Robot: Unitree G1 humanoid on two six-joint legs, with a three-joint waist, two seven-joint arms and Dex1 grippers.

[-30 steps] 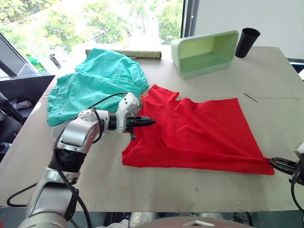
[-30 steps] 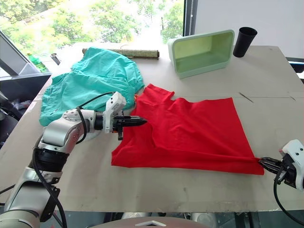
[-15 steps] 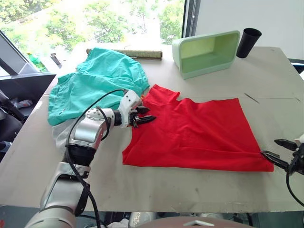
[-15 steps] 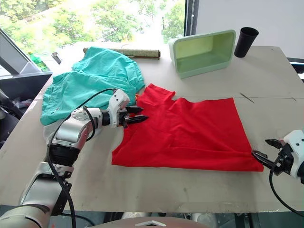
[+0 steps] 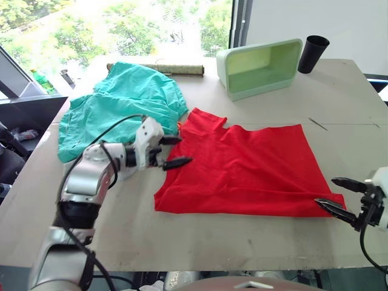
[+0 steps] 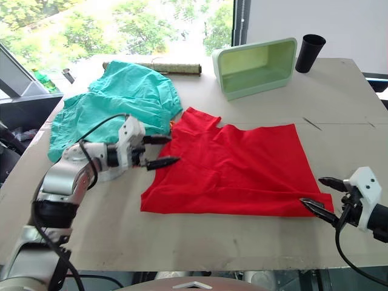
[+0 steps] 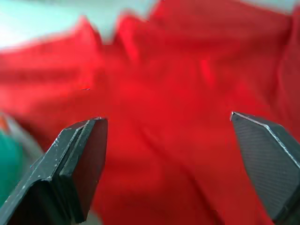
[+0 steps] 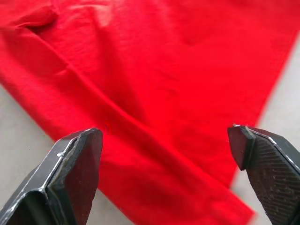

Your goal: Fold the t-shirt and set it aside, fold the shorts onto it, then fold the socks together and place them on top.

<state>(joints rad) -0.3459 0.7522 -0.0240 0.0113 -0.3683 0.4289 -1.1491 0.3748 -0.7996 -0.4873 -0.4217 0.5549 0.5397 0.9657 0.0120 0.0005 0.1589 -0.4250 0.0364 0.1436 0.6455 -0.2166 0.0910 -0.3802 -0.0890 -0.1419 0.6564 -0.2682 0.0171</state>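
Tabletop by the window [image 5: 242,242]: nearest you, the t-shirt [image 5: 248,170] lay flat, apparently folded once, with your right gripper [image 5: 339,197] wide open and empty at its near right corner and your left gripper [image 5: 171,151] spread open, holding nothing, at its left edge. Beyond it the shorts [image 5: 121,106] sat rumpled and unfolded, so I judged you early in the first fold, with shorts and socks all left.

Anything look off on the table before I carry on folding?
Yes: the green bin lies tipped on its side behind the t-shirt, its opening facing the robot. The shorts lie crumpled.
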